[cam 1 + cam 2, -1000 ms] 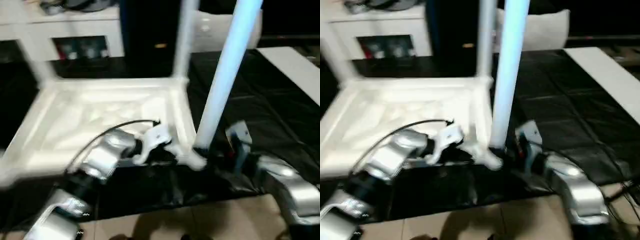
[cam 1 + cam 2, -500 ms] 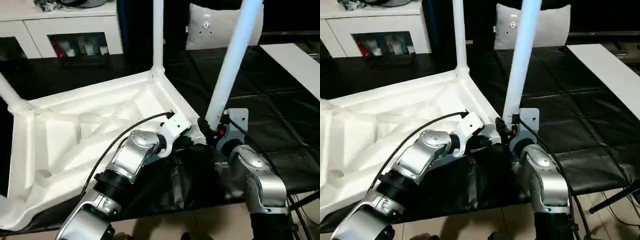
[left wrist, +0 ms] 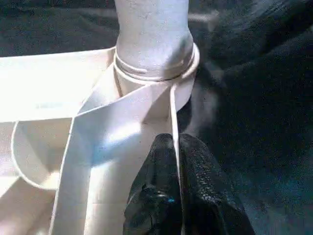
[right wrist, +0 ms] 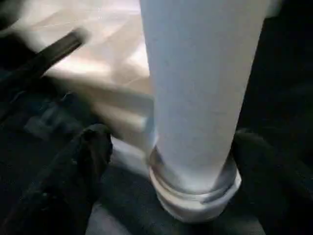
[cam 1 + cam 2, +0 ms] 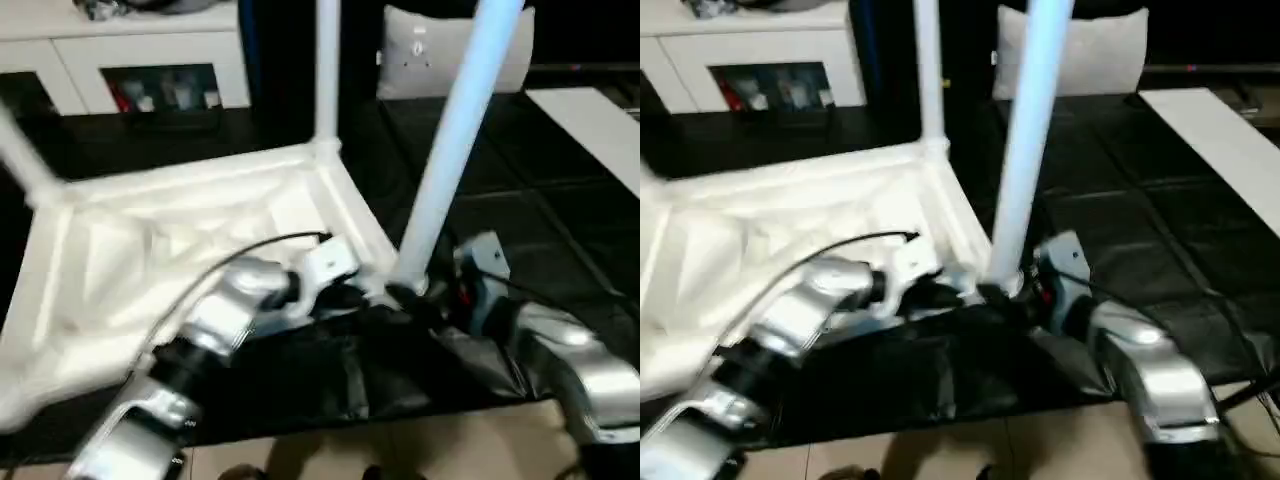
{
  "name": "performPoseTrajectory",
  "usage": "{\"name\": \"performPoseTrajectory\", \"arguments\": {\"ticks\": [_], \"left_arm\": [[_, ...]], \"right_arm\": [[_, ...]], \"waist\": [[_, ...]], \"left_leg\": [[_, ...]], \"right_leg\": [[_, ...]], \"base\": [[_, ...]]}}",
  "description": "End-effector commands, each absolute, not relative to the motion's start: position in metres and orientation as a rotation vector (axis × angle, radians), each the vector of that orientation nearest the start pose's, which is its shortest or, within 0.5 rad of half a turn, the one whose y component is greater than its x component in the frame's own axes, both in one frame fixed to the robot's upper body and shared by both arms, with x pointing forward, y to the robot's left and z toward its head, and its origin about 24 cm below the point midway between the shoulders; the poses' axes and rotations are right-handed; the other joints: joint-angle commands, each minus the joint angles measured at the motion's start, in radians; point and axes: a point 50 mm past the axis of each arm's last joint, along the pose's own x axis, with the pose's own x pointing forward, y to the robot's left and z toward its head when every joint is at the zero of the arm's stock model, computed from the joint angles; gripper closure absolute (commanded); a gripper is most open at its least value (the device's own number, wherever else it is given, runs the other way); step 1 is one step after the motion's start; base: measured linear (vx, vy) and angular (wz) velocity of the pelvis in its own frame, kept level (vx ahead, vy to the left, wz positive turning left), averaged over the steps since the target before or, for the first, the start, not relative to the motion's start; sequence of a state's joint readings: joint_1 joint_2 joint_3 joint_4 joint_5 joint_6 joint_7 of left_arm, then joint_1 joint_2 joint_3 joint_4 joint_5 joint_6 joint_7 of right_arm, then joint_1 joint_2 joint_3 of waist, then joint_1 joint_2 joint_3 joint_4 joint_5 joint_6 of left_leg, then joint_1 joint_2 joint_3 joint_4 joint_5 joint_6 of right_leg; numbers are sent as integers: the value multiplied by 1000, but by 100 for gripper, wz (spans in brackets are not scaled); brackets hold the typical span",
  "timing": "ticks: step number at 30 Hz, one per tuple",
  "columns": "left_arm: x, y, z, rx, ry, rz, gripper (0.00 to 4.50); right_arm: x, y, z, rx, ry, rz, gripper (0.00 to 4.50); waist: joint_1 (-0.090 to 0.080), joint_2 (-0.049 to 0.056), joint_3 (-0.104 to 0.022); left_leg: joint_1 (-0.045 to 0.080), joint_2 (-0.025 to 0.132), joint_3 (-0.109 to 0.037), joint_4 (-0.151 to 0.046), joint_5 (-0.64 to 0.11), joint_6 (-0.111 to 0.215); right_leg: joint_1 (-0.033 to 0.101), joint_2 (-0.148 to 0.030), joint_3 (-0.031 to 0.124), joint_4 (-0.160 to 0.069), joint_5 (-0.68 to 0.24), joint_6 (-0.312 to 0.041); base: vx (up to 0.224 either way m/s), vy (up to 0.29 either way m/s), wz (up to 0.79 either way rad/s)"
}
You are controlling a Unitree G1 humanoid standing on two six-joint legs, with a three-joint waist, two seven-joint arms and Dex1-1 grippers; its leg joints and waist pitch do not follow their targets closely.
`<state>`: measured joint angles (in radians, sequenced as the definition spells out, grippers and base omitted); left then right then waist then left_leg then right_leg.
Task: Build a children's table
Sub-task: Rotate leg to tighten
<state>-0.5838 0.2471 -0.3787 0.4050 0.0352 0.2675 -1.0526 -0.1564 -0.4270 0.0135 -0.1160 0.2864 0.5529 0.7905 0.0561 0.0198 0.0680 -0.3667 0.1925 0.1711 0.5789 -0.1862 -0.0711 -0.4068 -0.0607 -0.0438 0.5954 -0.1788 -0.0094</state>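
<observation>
Black work table (image 5: pixel 560 200), upturned tabletop (image 5: pixel 150 240), left gripper (image 3: pixel 176 152) pinched its rim, right gripper (image 4: pixel 166 147) spread around leg (image 5: pixel 450 150).

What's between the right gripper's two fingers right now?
The lower end of the near table leg, just above its corner socket, stands between the right gripper's two spread fingers, touching neither; the right wrist view shows it.

Upright legs (image 5: pixel 455 150) flank tabletop (image 5: pixel 150 240); black cloth (image 5: pixel 560 210) rt side free.
</observation>
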Motion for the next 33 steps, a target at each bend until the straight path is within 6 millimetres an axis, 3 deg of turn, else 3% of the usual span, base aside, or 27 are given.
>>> {"name": "performPoseTrajectory", "arguments": {"ticks": [1,5,6,11,23,29,33], "left_arm": [[298,71,65,484,359,-1515,450],[294,77,65,519,370,-1601,450],[289,82,65,560,388,-1683,450],[279,89,63,605,416,-1812,450],[275,88,64,639,408,-1880,450],[274,89,63,640,408,-1893,450],[274,90,63,635,408,-1888,450]], "right_arm": [[256,-179,77,-81,339,993,6],[252,-185,79,-112,349,1099,6],[247,-188,81,-108,368,1219,33],[240,-190,80,-120,419,1359,74],[242,-183,77,-117,411,1437,169],[241,-180,76,-112,417,1471,220],[240,-176,77,-92,399,1484,245]], "waist": [[7,-15,-62],[22,-14,-64],[28,-16,-67],[38,-16,-65],[42,-22,-64],[42,-20,-66],[41,-21,-63]], "left_leg": [[4,32,-6,-59,-165,70],[8,37,-3,-56,-152,81],[9,37,-3,-54,-151,87],[8,40,-2,-54,-145,92],[8,36,-2,-53,-168,69],[7,37,-3,-52,-147,79],[7,36,-2,-53,-162,74]], "right_leg": [[57,-72,40,-75,-233,-192],[54,-74,42,-66,-173,-222],[55,-75,41,-64,-166,-231],[55,-76,40,-60,-178,-236],[52,-77,40,-67,-275,-208],[53,-74,39,-62,-227,-217],[53,-75,39,-65,-257,-212]], "base": [[0,0,0],[0,0,0],[0,0,0],[0,0,0],[0,0,0],[0,0,0],[0,0,0]]}}
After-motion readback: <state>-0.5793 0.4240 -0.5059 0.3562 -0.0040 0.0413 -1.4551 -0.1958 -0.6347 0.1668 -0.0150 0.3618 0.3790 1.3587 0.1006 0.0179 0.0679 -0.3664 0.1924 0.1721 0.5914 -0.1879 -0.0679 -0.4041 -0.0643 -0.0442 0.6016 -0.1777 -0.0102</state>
